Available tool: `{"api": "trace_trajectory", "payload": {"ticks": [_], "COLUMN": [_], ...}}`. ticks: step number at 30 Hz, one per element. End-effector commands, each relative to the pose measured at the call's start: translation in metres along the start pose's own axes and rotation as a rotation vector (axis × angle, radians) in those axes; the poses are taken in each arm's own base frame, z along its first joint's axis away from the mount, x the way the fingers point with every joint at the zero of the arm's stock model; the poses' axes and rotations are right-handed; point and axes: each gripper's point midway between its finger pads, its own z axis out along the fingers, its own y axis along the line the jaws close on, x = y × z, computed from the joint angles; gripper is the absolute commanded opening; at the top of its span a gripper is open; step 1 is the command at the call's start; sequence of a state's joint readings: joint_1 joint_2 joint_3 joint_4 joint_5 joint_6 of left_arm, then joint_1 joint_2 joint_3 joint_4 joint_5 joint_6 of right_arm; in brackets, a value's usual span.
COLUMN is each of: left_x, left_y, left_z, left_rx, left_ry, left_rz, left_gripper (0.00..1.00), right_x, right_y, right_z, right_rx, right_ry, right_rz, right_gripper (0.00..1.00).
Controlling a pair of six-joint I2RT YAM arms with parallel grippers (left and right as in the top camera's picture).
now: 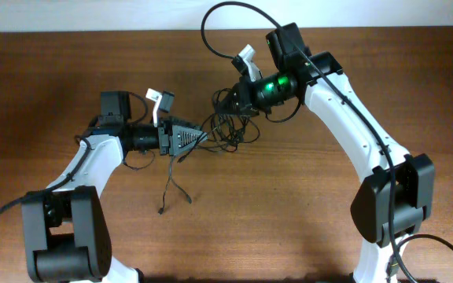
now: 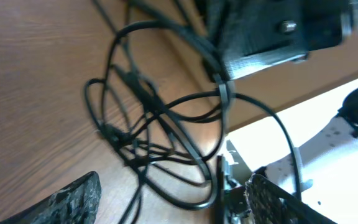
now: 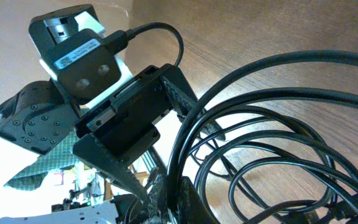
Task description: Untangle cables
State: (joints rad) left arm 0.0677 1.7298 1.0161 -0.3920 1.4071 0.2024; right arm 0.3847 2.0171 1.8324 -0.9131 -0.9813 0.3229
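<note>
The cables (image 1: 233, 132) are a tangle of thin black cords in loops at the table's middle. Two loose tails trail toward the front. My left gripper (image 1: 200, 139) is at the tangle's left edge. In the left wrist view (image 2: 173, 205) its fingers are wide apart, with cable loops (image 2: 160, 118) lying between them. My right gripper (image 1: 225, 103) reaches in from the back right. In the right wrist view (image 3: 171, 199) it is shut on a few cable strands (image 3: 260, 124), which rise from the jaws. It also shows in the left wrist view (image 2: 260, 31).
The wooden table (image 1: 305, 212) spreads around the tangle. The two grippers are close together over it. The left gripper's body (image 3: 123, 124) fills the right wrist view's left half. Thicker arm cables (image 1: 219, 20) arc above the right arm.
</note>
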Motion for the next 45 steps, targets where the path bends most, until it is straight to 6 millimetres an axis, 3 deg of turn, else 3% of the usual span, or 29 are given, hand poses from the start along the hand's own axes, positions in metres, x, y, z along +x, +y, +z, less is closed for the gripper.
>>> {"api": "trace_trajectory", "payload": {"ticks": [1, 7, 9, 12, 13, 15, 18, 19, 21, 23, 26, 28, 29, 30, 31, 33, 34, 35, 37, 40, 42, 45], "left_x": [-0.001, -0.005, -0.008, -0.015, -0.018, -0.019, -0.005, 0.01, 0.034, 0.038, 0.042, 0.042, 0.041, 0.04, 0.038, 0.035, 0.03, 0.021, 0.01, 0.004, 0.002, 0.002], "left_y": [-0.006, 0.002, 0.013, 0.007, 0.008, 0.022, 0.053, 0.079, 0.119, 0.133, 0.136, 0.138, 0.136, 0.133, 0.131, 0.128, 0.121, 0.108, 0.08, 0.057, 0.053, 0.053], "left_z": [0.001, 0.003, 0.012, 0.031, 0.036, 0.039, 0.03, 0.014, -0.028, -0.059, -0.077, -0.082, -0.08, -0.075, -0.069, -0.063, -0.054, -0.04, -0.021, -0.012, -0.01, -0.01], "left_rx": [0.05, 0.009, -0.065, -0.053, -0.066, -0.153, -0.342, -0.516, -0.828, -0.927, -0.949, -0.955, -0.942, -0.913, -0.884, -0.859, -0.793, -0.676, -0.466, -0.318, -0.291, -0.292], "left_ry": [-0.007, -0.004, 0.003, 0.016, 0.013, -0.003, -0.005, 0.005, 0.011, -0.026, -0.058, -0.069, -0.068, -0.065, -0.057, -0.047, -0.031, -0.015, 0.005, 0.011, 0.01, 0.01], "left_rz": [-0.041, -0.15, -0.228, -0.225, -0.229, -0.252, -0.328, -0.389, -0.479, -0.529, -0.598, -0.612, -0.611, -0.608, -0.589, -0.56, -0.502, -0.413, -0.264, -0.153, -0.131, -0.13], "left_gripper": [0.7, 0.6, 0.57, 0.53, 0.48, 0.01, 0.0, 0.0, 0.0, 0.0, 0.0, 0.0, 0.0, 0.0, 0.0, 0.0, 0.0, 0.0, 0.04, 0.08, 0.09, 0.08], "right_x": [0.002, 0.007, 0.009, 0.01, 0.01, 0.01, 0.007, 0.004, -0.002, -0.001, 0.017, 0.039, 0.052, 0.058, 0.063, 0.064, 0.062, 0.059, 0.052, 0.048, 0.044, 0.035], "right_y": [0.014, 0.022, 0.025, 0.025, 0.025, 0.025, 0.026, 0.024, 0.005, -0.036, -0.104, -0.156, -0.173, -0.175, -0.175, -0.167, -0.155, -0.145, -0.131, -0.096, -0.073, -0.056], "right_z": [-0.003, 0.001, 0.005, 0.005, 0.005, 0.005, -0.003, -0.011, -0.031, -0.055, -0.097, -0.141, -0.161, -0.164, -0.162, -0.15, -0.138, -0.126, -0.106, -0.064, -0.042, -0.015], "right_rx": [-0.076, -0.109, -0.11, -0.111, -0.111, -0.111, -0.146, -0.159, -0.129, 0.007, 0.285, 0.539, 0.608, 0.602, 0.6, 0.565, 0.5, 0.455, 0.417, 0.313, 0.234, 0.224], "right_ry": [0.018, 0.041, 0.049, 0.05, 0.051, 0.05, 0.045, 0.032, -0.003, -0.035, -0.044, -0.036, -0.028, -0.017, 0.002, 0.026, 0.036, 0.043, 0.054, 0.096, 0.104, 0.079], "right_rz": [0.004, -0.002, -0.008, -0.008, -0.008, -0.008, -0.003, -0.009, 0.017, 0.092, 0.224, 0.352, 0.416, 0.446, 0.444, 0.423, 0.412, 0.39, 0.33, 0.223, 0.177, 0.199], "right_gripper": [0.04, 0.04, 0.04, 0.04, 0.04, 0.04, 0.04, 0.04, 0.04, 0.04, 0.04, 0.04, 0.04, 0.04, 0.04, 0.34, 0.39, 0.54, 0.56, 0.56, 0.54, 0.49]}}
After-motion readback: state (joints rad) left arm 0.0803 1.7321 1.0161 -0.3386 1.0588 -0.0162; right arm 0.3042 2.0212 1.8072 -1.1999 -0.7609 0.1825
